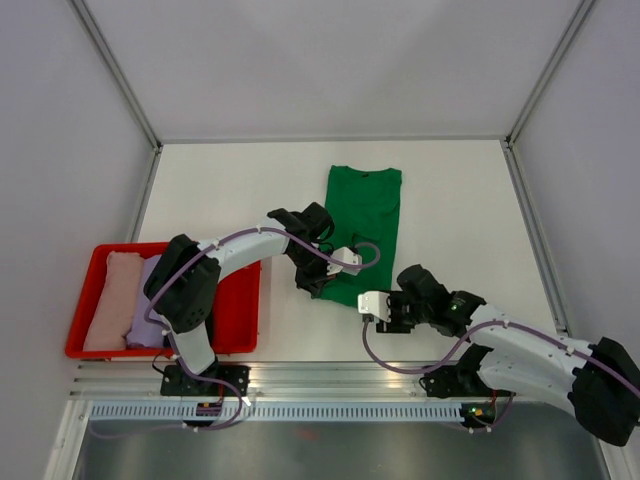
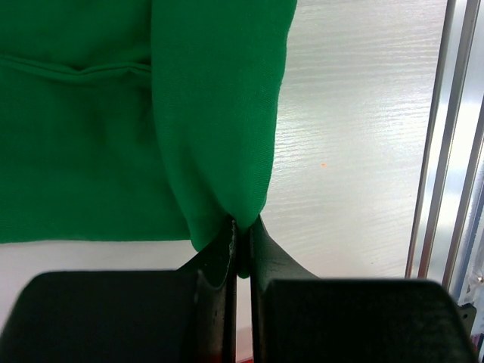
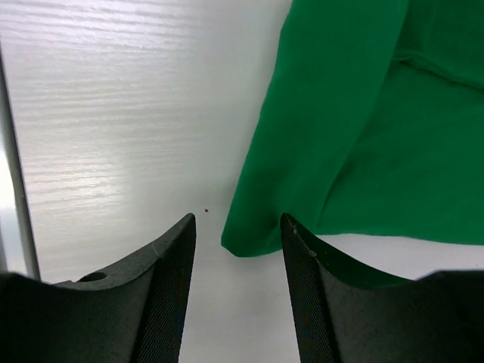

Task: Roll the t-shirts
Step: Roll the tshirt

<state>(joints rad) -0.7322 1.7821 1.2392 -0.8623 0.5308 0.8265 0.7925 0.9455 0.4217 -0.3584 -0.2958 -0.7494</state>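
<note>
My left tool (image 2: 242, 231) pinches a near corner of the green t-shirt (image 2: 83, 151). My right tool (image 3: 237, 221) stands open just before the other corner, over the white bench (image 3: 113, 113).

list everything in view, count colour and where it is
green t-shirt: 1, bright green, folded into a long strip mid-table
pink t-shirt: 1, pale pink, bundled at the left side of the tray
lavender t-shirt: 1, lavender, in the tray beside the pink one, partly hidden by the left arm
red tray: 1, red, near-left of the table
table: 1, white
rail: 1, silver, along the near edge
left gripper: 1, black, shut on a near corner of the green t-shirt
right gripper: 1, black, open and empty, just short of the shirt's other near corner
</note>
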